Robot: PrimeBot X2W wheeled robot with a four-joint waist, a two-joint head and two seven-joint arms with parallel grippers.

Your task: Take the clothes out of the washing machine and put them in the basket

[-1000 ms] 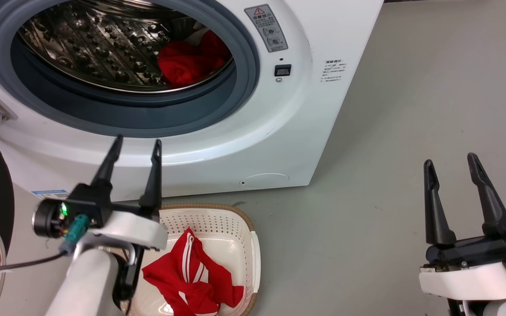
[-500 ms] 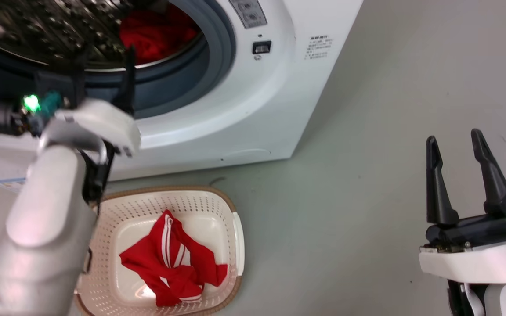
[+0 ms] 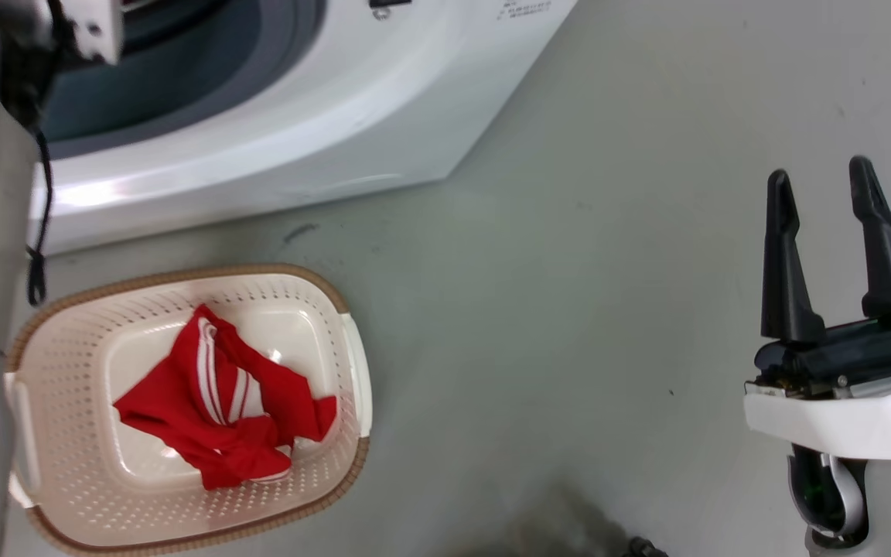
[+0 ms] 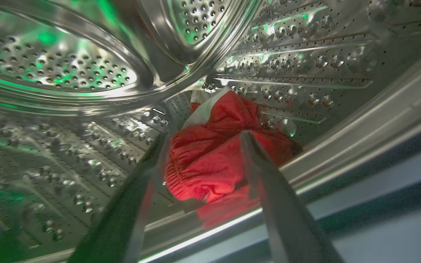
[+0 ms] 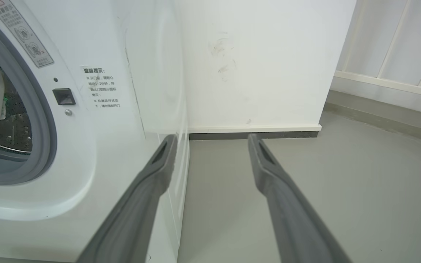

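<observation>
Left wrist view, inside the perforated steel drum (image 4: 68, 65) of the washing machine (image 3: 275, 139). The left fingers (image 4: 269, 190) stand apart and empty, and the plain red garment (image 4: 217, 153) lies straight ahead of them, framed in the gap between the two tips. It is a bunched heap on the drum's low side, just past the steel lip. Its longer run follows the line of the fingers, from a gathered hem nearest the tips to a white edge (image 4: 199, 109) at the far end. Whether the tips already touch the cloth cannot be told from this angle.

Head view: the right fingers (image 3: 782, 263) are likewise spread and hold nothing. They hang over bare floor (image 3: 530, 309), well apart from the machine's opening and from the basket (image 3: 182, 272). The left arm is therefore by far the nearer to the garment. The basket sits on the floor just in front of the machine and holds the white-striped red garment (image 3: 213, 402), so the task appears about half done.

Judgement: the coming move turns on a short straight advance along the fingers' own axis, then closing across the heap's narrow width. A shallow reach risks pinching only a loose fold
</observation>
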